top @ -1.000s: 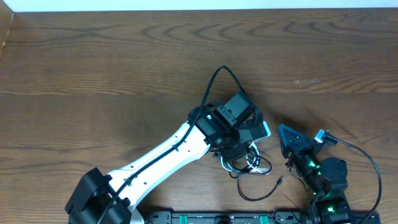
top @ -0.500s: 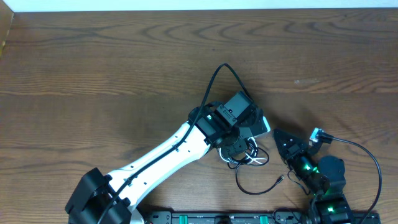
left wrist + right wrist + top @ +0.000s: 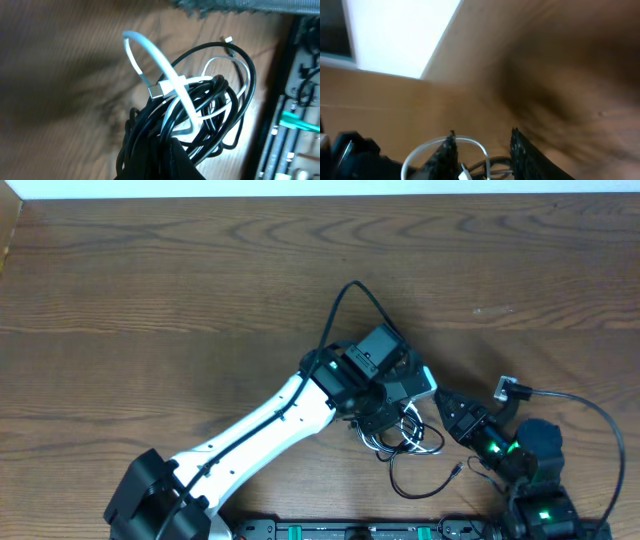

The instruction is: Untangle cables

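Tangle of black cables (image 3: 220,95) and one white cable (image 3: 150,55) is clamped in the closed left pincer (image 3: 388,420), low over the wooden surface (image 3: 150,280) near its front edge. One black end hangs loose above the surface. Just beside the tangle, the right pincer (image 3: 482,137) is seen partly open, nothing gripped.

Left fingers (image 3: 172,162) clamped, right fingers (image 3: 520,150) apart

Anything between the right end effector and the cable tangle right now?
Nothing visible. The right end effector faces the cable tangle directly, white loop showing between its fingers; the left end effector grips it.
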Controlling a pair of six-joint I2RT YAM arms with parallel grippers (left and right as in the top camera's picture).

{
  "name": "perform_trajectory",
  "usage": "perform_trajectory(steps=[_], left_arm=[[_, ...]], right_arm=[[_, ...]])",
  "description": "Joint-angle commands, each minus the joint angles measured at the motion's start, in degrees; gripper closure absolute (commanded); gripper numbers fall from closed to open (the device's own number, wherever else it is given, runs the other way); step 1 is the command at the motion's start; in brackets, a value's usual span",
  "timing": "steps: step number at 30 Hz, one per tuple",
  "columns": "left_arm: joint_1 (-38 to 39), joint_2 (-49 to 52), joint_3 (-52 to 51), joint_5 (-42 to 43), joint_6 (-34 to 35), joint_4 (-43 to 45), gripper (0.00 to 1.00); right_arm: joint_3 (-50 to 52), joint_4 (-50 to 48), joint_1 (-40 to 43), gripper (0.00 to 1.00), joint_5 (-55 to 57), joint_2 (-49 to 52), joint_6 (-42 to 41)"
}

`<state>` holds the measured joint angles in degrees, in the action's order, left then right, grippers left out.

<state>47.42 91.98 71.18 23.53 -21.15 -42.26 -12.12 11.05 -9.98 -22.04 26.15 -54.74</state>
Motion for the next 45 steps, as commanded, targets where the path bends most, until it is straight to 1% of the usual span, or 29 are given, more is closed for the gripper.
perform_trajectory(steps=[1,4,7,8,10,11,13,17,18,20,21,22,24,27,29,32,34,38,43,45], left_arm=[[-4.0,-1.5,1.1,10.0,0.4,-0.6,0.92],[-8.0,-1.5,1.1,18.1,0.1,-1.3,0.92],[-11.5,-1.5,1.1,25.3,-2.5,-2.8,0.92],[-12.3,-1.5,1.1,27.0,-3.5,-3.5,0.92],[-13.6,-1.5,1.1,29.8,-5.2,-5.1,0.92],[-14.2,-1.5,1.1,30.3,-5.4,-5.7,0.92],[-14.8,-1.5,1.1,30.2,-5.4,-6.4,0.92],[-15.2,-1.5,1.1,30.5,-5.4,-7.2,0.93],[-15.2,-1.5,1.1,30.5,-5.4,-7.3,0.92],[-15.2,-1.5,1.1,30.5,-5.4,-8.0,0.92],[-15.2,-1.5,1.1,30.5,-5.4,-8.4,0.92],[-15.2,-1.5,1.1,30.5,-5.4,-8.9,0.92],[-15.2,-1.5,1.1,30.5,-5.8,-9.8,0.93],[-15.2,-1.5,1.1,30.5,-7.9,-11.3,0.92],[-15.2,-1.5,1.1,30.5,-8.0,-11.5,0.92],[-15.2,-1.4,1.1,31.5,-8.2,-11.2,0.93],[-15.2,-1.4,1.1,33.3,-9.6,-11.3,0.92],[-15.2,-1.4,1.1,35.0,-10.6,-11.1,0.92],[-15.2,-1.4,1.1,35.0,-10.9,-11.1,0.92],[-15.3,-1.4,1.1,35.0,-11.3,-11.1,0.92]], right_arm=[[-5.1,4.4,-0.2,0.67,4.2,0.7,9.7],[-7.3,6.2,-0.1,0.66,4.0,2.3,11.3],[-8.4,6.4,-0.1,0.65,2.8,5.1,12.2],[-8.8,6.4,-0.1,0.68,2.3,6.4,12.7],[-10.3,6.5,-0.1,0.70,1.9,9.6,13.8],[-11.6,6.8,-0.1,0.74,1.4,11.7,14.6],[-14.6,7.7,-0.1,0.76,0.2,15.8,16.7],[-22.0,12.2,-0.1,0.74,-2.1,24.8,20.8],[-23.5,13.5,-0.1,0.71,-2.8,26.8,22.0],[-25.6,15.5,-0.1,0.59,-4.0,29.9,23.7],[-26.0,16.0,-0.1,0.54,-4.1,31.0,23.7],[-26.1,16.3,-0.1,0.53,-4.3,31.8,23.5],[-26.1,17.2,-0.1,0.51,-4.5,32.5,23.5],[-26.1,18.3,-0.2,0.54,-4.6,32.6,23.5],[-26.0,18.4,-0.2,0.53,-6.3,32.6,24.6],[-25.9,18.4,-0.2,0.50,-10.1,32.6,30.4],[-25.9,18.4,-0.2,0.48,-12.2,32.6,34.1],[-25.9,18.3,-0.2,0.47,-15.3,32.6,40.8],[-25.9,17.4,-0.2,0.48,-23.4,32.6,49.7],[-25.9,17.2,-0.2,0.48,-23.8,32.6,50.8]])
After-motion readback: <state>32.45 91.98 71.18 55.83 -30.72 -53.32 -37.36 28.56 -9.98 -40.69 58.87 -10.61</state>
